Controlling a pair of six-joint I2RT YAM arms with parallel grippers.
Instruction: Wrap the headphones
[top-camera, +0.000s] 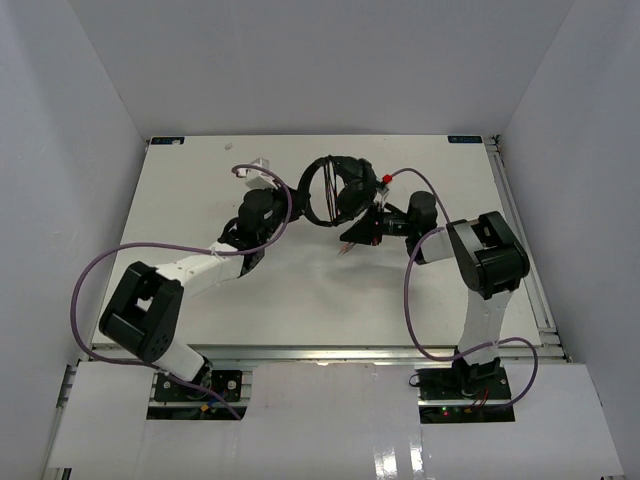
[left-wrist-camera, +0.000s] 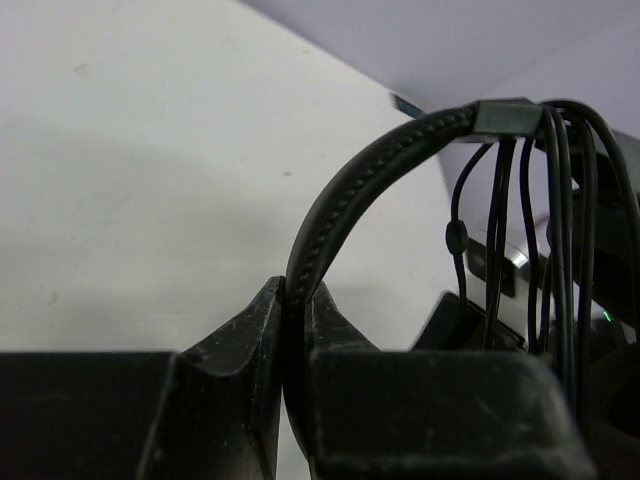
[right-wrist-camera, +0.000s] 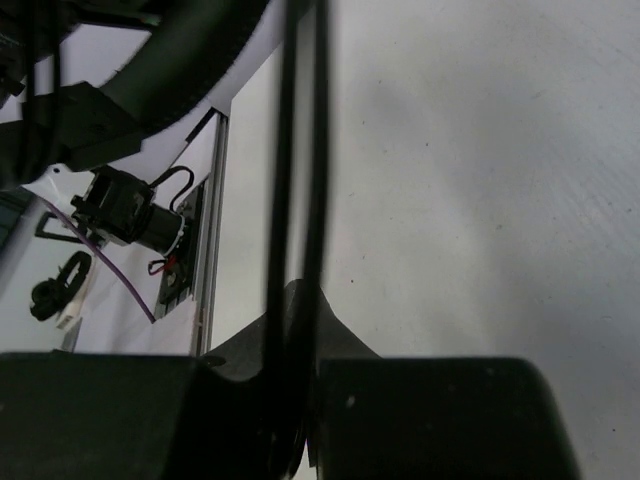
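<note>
The left gripper (left-wrist-camera: 297, 303) is clamping the headband (left-wrist-camera: 350, 190) of the headphones (top-camera: 345, 192) between closed fingers; the right gripper (right-wrist-camera: 295, 305) — just across from it — is pinching two strands of cord (right-wrist-camera: 319, 150).

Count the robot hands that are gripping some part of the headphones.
2. The left hand pinches the headphones by the headband; the right hand pinches two thin strands of their cord. No hand is hidden.

The headphones (top-camera: 350, 188) are between the left arm (top-camera: 250, 215) and right arm (top-camera: 425, 212), toward the table's (top-camera: 190, 190) far edge.
</note>
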